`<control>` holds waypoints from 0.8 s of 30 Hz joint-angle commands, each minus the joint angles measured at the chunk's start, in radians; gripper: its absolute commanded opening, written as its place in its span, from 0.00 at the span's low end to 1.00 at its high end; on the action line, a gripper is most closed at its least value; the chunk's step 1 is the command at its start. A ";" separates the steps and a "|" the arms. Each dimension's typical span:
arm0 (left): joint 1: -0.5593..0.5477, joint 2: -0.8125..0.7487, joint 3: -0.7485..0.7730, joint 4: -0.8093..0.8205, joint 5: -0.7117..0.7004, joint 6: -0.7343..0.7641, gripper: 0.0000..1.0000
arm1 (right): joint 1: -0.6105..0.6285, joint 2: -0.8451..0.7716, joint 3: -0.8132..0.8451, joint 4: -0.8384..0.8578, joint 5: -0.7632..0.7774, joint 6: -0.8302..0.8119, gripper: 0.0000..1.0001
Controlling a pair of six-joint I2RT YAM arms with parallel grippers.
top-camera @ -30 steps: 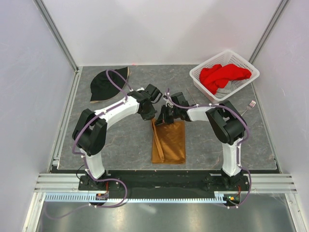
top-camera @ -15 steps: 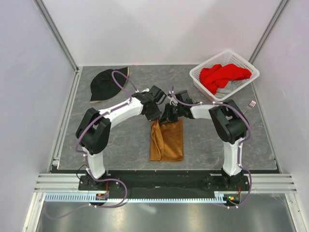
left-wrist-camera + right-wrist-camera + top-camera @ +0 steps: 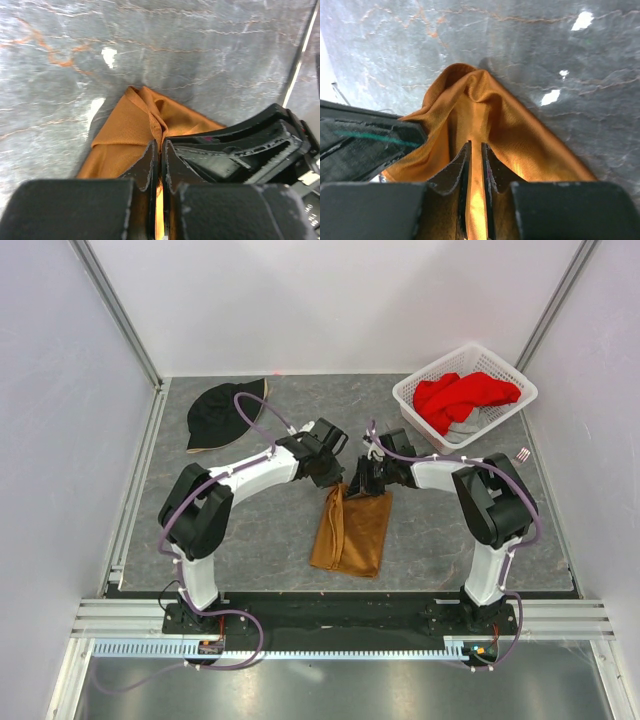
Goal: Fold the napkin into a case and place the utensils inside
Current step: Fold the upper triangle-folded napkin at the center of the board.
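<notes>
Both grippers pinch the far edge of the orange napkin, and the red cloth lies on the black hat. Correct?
Not quite. In the top external view the red cloth lies in the white basket; the black hat sits bare at far left.

The overhead view is bright and evenly lit, with soft, diffuse light from above; the white walls (image 3: 330, 300) read pale and slightly washed out. Shadows beneath the arms are faint and short. The grey table (image 3: 250, 540) shows no strong glare there, and detail is sharp across the frame. Both wrist views are dimmer at the bottom, where the near black fingers (image 3: 145, 170) blur out of focus. Small white specular spots glint on the marbled surface, and the napkin (image 3: 485, 115) carries a satin sheen, with a bright orange glow between the fingers.
</notes>
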 commanded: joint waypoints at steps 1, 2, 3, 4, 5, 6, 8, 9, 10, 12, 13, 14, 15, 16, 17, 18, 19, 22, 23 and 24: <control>-0.010 0.016 -0.030 0.123 0.029 -0.082 0.02 | -0.005 0.048 0.031 0.002 0.028 -0.064 0.18; -0.010 0.019 -0.033 0.145 0.032 -0.083 0.02 | -0.006 0.066 0.038 0.003 0.035 -0.074 0.18; -0.012 0.021 -0.038 0.152 0.038 -0.086 0.02 | -0.005 0.077 0.060 0.005 0.044 -0.077 0.18; -0.013 0.025 -0.039 0.163 0.043 -0.089 0.03 | -0.005 0.101 0.069 0.003 0.040 -0.076 0.17; -0.015 0.029 -0.038 0.175 0.046 -0.089 0.03 | -0.006 0.112 0.078 0.006 0.035 -0.071 0.17; -0.018 0.033 -0.036 0.182 0.051 -0.092 0.03 | -0.008 0.120 0.092 0.006 0.031 -0.067 0.17; -0.022 0.050 -0.035 0.203 0.054 -0.094 0.05 | -0.011 0.121 0.097 0.006 0.032 -0.054 0.16; -0.022 0.053 -0.035 0.209 0.058 -0.094 0.06 | -0.014 0.115 0.095 0.008 0.043 -0.048 0.16; -0.024 0.059 -0.035 0.215 0.060 -0.095 0.09 | -0.016 0.102 0.094 -0.001 0.048 -0.045 0.16; -0.025 0.058 -0.045 0.240 0.058 -0.094 0.15 | -0.031 0.086 0.092 -0.020 0.058 -0.047 0.17; -0.025 0.056 -0.049 0.246 0.055 -0.094 0.15 | -0.040 0.069 0.091 -0.038 0.063 -0.047 0.17; -0.025 0.053 -0.053 0.252 0.058 -0.095 0.18 | -0.052 0.060 0.086 -0.047 0.071 -0.045 0.17; -0.025 0.052 -0.056 0.263 0.061 -0.089 0.20 | -0.061 0.051 0.085 -0.056 0.075 -0.042 0.17; -0.025 0.049 -0.059 0.270 0.066 -0.086 0.23 | -0.069 0.034 0.083 -0.069 0.074 -0.042 0.18; -0.027 0.038 -0.062 0.277 0.071 -0.080 0.29 | -0.087 0.026 0.083 -0.079 0.077 -0.041 0.18; -0.027 0.033 -0.067 0.292 0.078 -0.068 0.33 | -0.095 0.019 0.082 -0.089 0.078 -0.044 0.18; -0.025 0.024 -0.079 0.300 0.084 -0.062 0.36 | -0.111 0.003 0.082 -0.099 0.077 -0.044 0.18; -0.027 -0.023 -0.107 0.326 0.115 -0.028 0.45 | -0.140 -0.027 0.080 -0.136 0.078 -0.053 0.20; -0.025 -0.037 -0.113 0.332 0.135 -0.013 0.48 | -0.146 -0.040 0.074 -0.139 0.078 -0.054 0.21; -0.025 -0.066 -0.116 0.335 0.146 0.019 0.48 | -0.151 -0.062 0.072 -0.147 0.084 -0.057 0.22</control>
